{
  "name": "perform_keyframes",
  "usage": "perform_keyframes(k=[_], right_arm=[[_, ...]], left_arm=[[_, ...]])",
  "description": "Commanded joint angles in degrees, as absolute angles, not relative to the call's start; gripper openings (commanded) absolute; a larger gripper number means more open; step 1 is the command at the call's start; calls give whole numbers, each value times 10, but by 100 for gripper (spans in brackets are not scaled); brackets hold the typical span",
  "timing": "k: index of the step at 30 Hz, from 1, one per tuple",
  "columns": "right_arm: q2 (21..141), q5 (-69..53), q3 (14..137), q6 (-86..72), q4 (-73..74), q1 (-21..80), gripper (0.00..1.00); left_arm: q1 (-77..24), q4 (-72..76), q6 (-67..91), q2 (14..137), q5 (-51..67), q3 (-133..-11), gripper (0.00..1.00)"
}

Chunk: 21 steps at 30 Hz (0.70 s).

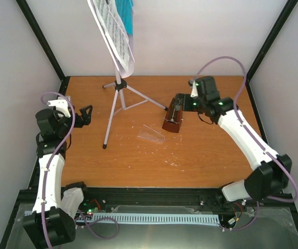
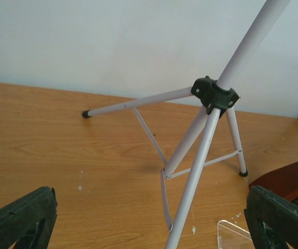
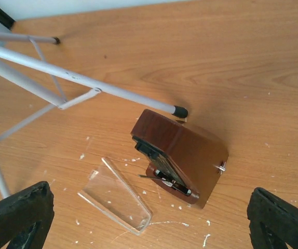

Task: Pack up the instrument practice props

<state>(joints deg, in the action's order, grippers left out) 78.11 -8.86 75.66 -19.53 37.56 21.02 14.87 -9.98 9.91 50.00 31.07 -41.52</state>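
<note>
Music stand (image 1: 119,88), one, on three legs, stood toward the table's (image 1: 211,155) far edge, left of centre. By the left edge the left gripper (image 1: 85,115) hung empty, jaws apart. One sheet music (image 1: 115,36) and one teal booklet (image 1: 126,15) sat on its desk. One clear cover (image 1: 151,136) lay mid-table, one metronome (image 1: 172,122) just right, under the wide-open right gripper (image 1: 181,102). Open wood lined the near edge.

A silver-white music stand (image 2: 200,155), black-lined white sheet music (image 1: 115,36), a teal booklet (image 1: 127,15) and a reddish-brown metronome (image 3: 183,155) are seen
</note>
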Motion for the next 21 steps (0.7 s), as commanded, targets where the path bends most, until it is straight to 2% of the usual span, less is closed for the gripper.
perform_keyframes(k=[1,13,21], right_arm=[[842,25,802,-237,438,254,100],[958,138,885,-313,452,311,99],[1029,191,943,-315,463,327,83]], left_arm=[[149,-61,92,475,304,-422,99],[149,-59,106,480,320,-420,99],[149,-65,104,480,312,-420,99]])
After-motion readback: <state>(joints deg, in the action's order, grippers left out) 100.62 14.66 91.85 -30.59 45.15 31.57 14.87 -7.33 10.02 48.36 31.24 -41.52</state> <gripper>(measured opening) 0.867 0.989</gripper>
